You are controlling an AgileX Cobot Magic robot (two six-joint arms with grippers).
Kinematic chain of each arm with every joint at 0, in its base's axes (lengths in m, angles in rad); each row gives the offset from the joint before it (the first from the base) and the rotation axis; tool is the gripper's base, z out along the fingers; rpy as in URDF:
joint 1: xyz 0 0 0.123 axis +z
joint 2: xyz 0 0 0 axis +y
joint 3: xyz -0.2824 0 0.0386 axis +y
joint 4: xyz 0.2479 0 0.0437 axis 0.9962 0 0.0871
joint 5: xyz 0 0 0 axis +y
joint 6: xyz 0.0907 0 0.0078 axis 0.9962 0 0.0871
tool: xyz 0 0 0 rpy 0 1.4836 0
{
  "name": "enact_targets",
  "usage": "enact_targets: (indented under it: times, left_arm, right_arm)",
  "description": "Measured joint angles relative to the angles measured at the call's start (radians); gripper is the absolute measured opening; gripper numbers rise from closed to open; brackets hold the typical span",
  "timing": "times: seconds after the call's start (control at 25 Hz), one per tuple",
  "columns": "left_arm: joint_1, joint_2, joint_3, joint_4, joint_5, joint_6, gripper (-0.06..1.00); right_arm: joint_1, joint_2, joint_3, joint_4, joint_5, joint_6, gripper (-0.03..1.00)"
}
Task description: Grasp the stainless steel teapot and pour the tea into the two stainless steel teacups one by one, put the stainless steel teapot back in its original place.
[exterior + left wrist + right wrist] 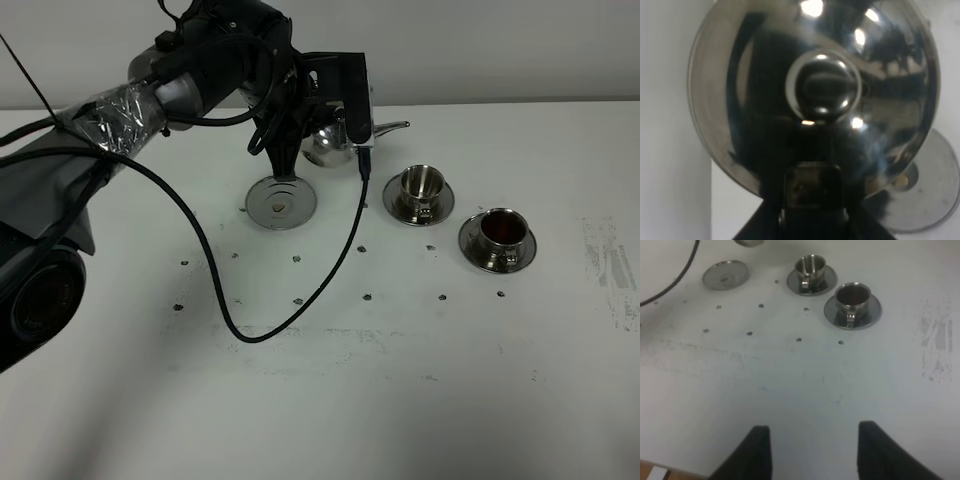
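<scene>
Left gripper [348, 120], fingers clamped on the handle, holds the stainless steel teapot [325, 148] aloft, spout ahead of them facing the unfilled teacup [420, 186], presumably to pour.

White table [420, 400] with dark specks carries a flat steel coaster disc [281, 201], left saucer [390, 200], right saucer [497, 265] just beside it, and a black cable loop [250, 338].

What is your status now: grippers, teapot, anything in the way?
Left gripper shut on teapot, off its coaster. Right gripper open, empty. Right cup holds tea, left cup looks empty. Cable trails by the coaster.
</scene>
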Motion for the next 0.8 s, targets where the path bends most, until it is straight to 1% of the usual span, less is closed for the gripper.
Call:
enact_targets:
  times: [0.08,0.2,0.32,0.68,0.8]
  left_arm:
    - [0.000,0.001,0.000,0.026,0.006,0.028,0.24]
    - [0.000,0.001,-0.001,0.068,0.007,0.038,0.24]
    - [0.000,0.001,-0.001,0.093,-0.005,0.049,0.24]
    - [0.000,0.005,-0.004,0.081,-0.022,0.180,0.24]
    - [0.000,0.019,-0.006,0.089,-0.024,0.195,0.24]
  right_arm:
    - [0.000,0.000,0.000,0.000,0.000,0.000,0.39]
    - [0.000,0.000,0.000,0.000,0.000,0.000,0.39]
    - [0.000,0.000,0.000,0.000,0.000,0.000,0.39]
    - [0.000,0.000,0.000,0.000,0.000,0.000,0.39]
    - [0.000,0.000,0.000,0.000,0.000,0.000,0.39]
